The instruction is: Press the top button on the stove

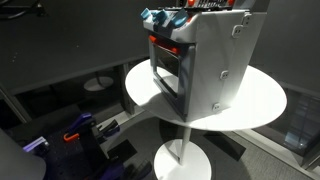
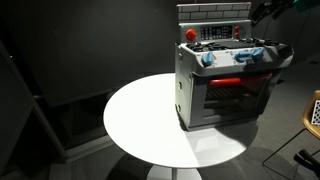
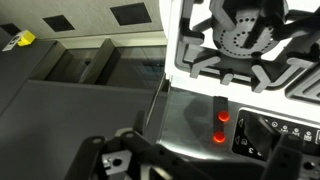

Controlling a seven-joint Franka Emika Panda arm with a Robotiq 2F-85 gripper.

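- A round white bench (image 1: 265,100) (image 2: 140,110) on a single pedestal carries everything, and both exterior views show dark floor around it.
- The room is dim, with a plain dark wall (image 2: 80,50) behind the bench in an exterior view.
- The stove (image 1: 215,60) (image 2: 225,95) stands upright on the bench top, set towards one edge rather than in the middle.
- One exterior view takes the stove face-on: the oven door (image 2: 228,100), the red strip (image 2: 225,81) above it, blue knobs (image 2: 208,58) along the upper edge and a red knob (image 2: 191,33) on the back panel.
- That view catches the arm (image 2: 278,10), up in the top corner above and behind the stove.
- In an exterior view from the stove's corner, its plain grey side wall takes up the upper middle of the picture, and blue and red clutter (image 1: 75,130) lies on the floor, too small to make out.
- The wrist view looks straight down on the stove (image 3: 190,115): a dark burner (image 3: 245,30), then two small red lights (image 3: 220,126), one above the other, beside a dark panel (image 3: 265,135).
- The gripper (image 3: 205,168) comes in along the bottom edge of the wrist view, above the stove top; its jaws stand released, spread wide with only bare stove surface showing between them.
- Past the stove's edge, the wrist view drops to pale floor with two dark squares (image 3: 130,13).
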